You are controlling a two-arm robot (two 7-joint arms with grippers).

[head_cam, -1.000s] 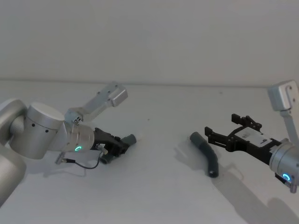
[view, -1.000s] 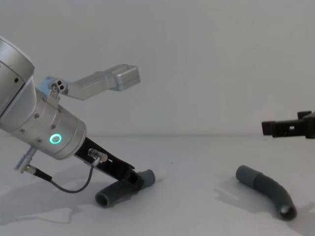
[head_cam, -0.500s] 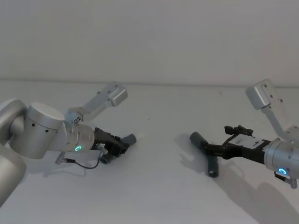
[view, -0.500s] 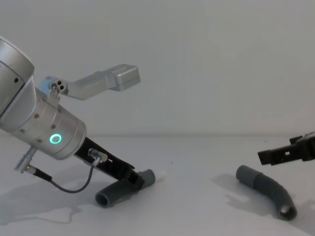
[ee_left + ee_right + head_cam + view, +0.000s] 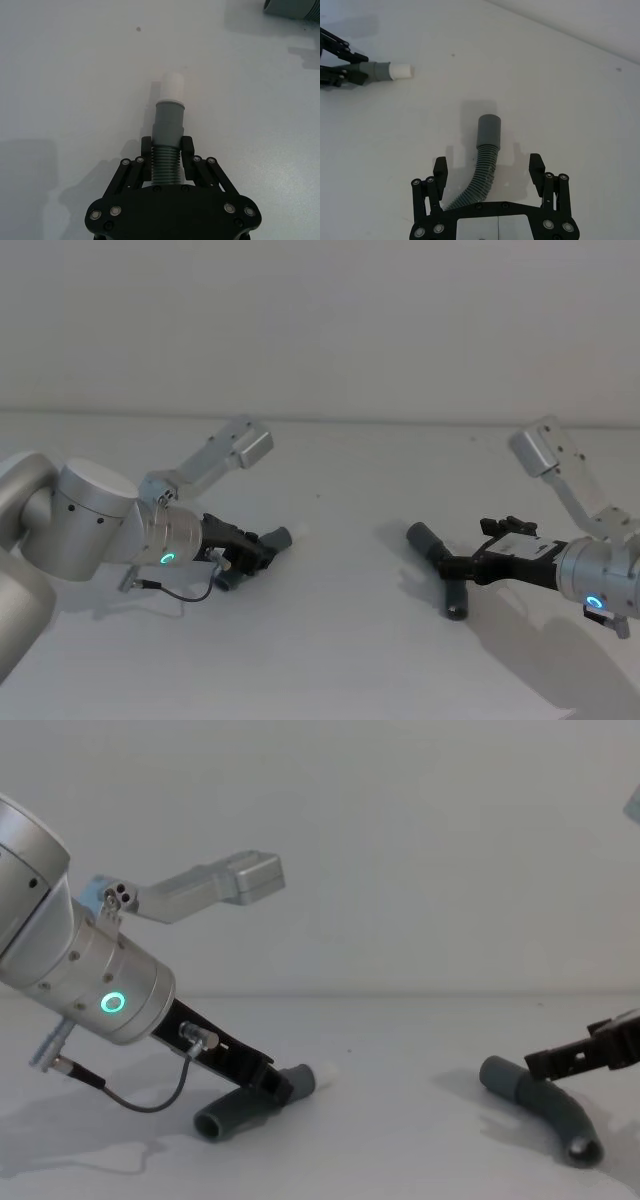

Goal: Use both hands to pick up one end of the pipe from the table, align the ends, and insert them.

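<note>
So the left gripper [image 5: 167,150] is clamped on the ribbed part of the left pipe [image 5: 169,125], lower left in the head view, with its white tip poking out free. The right gripper [image 5: 488,164] is wide open at lower right, straddling the right pipe [image 5: 488,131], fingers not touching it. There's a broad stretch of table [image 5: 340,660] between them.

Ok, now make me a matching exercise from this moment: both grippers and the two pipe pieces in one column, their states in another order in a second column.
Things:
1. left gripper
2. right gripper
3. white-tipped pipe piece
4. socket pipe piece

States:
A. open, one finger on either side of a ribbed body
B. lying ungripped, on the robot's right
C. shut on a ribbed body
D. gripped, on the robot's left

Pairs: 1-C, 2-A, 3-D, 4-B
</note>
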